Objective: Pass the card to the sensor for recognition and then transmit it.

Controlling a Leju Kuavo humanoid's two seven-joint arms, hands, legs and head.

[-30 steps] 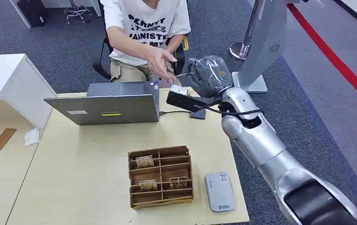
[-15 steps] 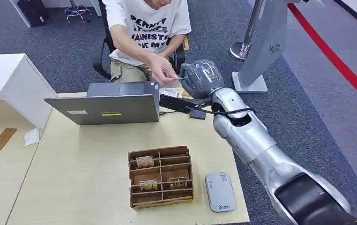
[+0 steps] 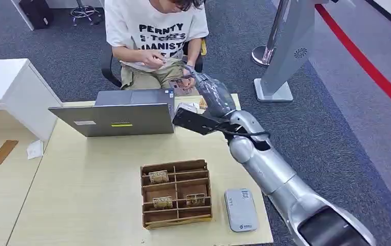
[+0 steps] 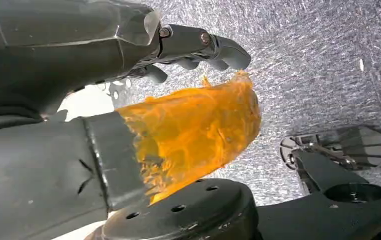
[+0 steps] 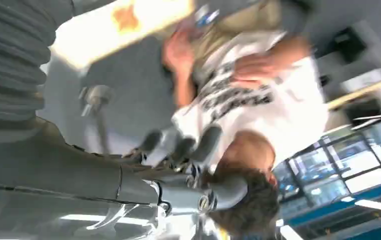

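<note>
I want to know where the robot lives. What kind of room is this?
Probably an office or lab: grey carpet, a laptop on a pale wooden table, and a person on an office chair.

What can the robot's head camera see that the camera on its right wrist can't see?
The head view alone shows the laptop, the cardboard organizer and the grey card reader. The right wrist view alone shows bright windows behind the person. Both show the right hand reaching toward the seated person in the printed white shirt.
</note>
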